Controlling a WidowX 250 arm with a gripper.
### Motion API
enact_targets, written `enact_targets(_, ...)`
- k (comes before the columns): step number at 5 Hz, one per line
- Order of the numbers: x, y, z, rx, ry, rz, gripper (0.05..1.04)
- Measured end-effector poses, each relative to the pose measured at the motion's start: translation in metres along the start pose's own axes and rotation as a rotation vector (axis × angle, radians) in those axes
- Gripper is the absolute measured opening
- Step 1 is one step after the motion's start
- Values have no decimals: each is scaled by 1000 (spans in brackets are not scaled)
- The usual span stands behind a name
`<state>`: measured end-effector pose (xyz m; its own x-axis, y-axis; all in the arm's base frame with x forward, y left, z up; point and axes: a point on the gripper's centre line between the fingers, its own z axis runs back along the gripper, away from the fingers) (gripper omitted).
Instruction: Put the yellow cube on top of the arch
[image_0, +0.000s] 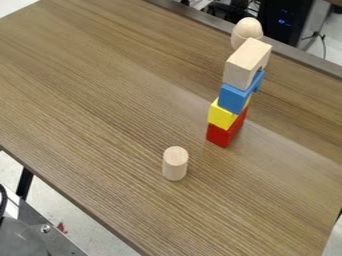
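Yellow block (222, 116) sits inside the tower (234, 102), directly on the red block (218, 135) and under the blue block (233, 98). One flat face of it points toward the near left, and a long side runs back toward the upper right, in line with the pieces above and below. The arch (247, 62) is the top piece of the tower, lying level on the blue block; its long axis goes from lower left to upper right in the view, with a plain end toward the near left and its curved opening facing down, seen along the right side. Whether the claw is apart, together or clamped on something, I cannot tell. Nearer the camera than the tower and to its left, a wooden cylinder (175, 163) stands upright on the desk (100, 95), its round end up. Beyond the tower is an egg-shaped wooden piece (247, 30), partly hidden by the arch. Farther beyond the tower, past the desk's edge, is a black computer case (288, 20).
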<state>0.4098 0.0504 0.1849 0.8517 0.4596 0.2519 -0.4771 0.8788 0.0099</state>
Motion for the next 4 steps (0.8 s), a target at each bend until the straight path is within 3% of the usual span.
enact_targets(2, -11, -23, 11, -40, 27, -133, 605)
enact_targets(4, -48, -40, 42, -65, 12, -232, 605)
